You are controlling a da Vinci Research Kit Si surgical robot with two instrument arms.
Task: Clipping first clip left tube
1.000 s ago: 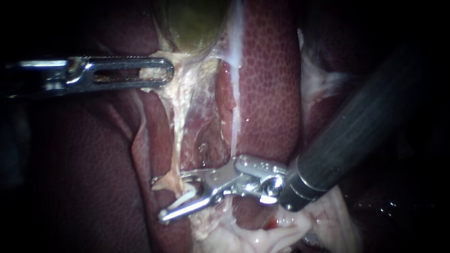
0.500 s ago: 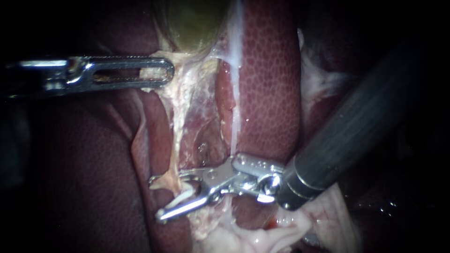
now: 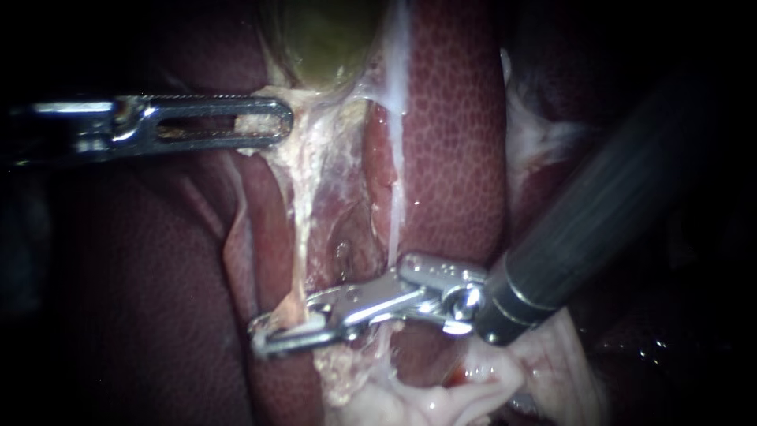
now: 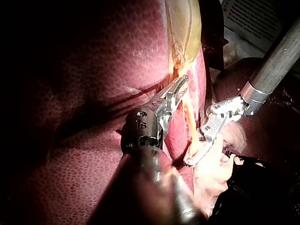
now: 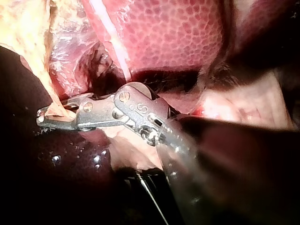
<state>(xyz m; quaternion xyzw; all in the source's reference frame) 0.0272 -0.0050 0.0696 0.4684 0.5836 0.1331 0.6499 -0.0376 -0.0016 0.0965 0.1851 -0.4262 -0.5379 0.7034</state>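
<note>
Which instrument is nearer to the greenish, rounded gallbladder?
Left. The left instrument grips pale tissue just under the gallbladder; the right instrument is clamped on the pale left tube, well below.

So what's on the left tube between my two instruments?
Nothing: in the endoscope view the left tube runs bare from the left instrument down to the right instrument, whose jaws are shut on it. No clip shows there.

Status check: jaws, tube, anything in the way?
Left instrument shut on gallbladder edge. Right instrument shut on left tube, low down. Clip visible in its jaws. Nothing in the way.
</note>
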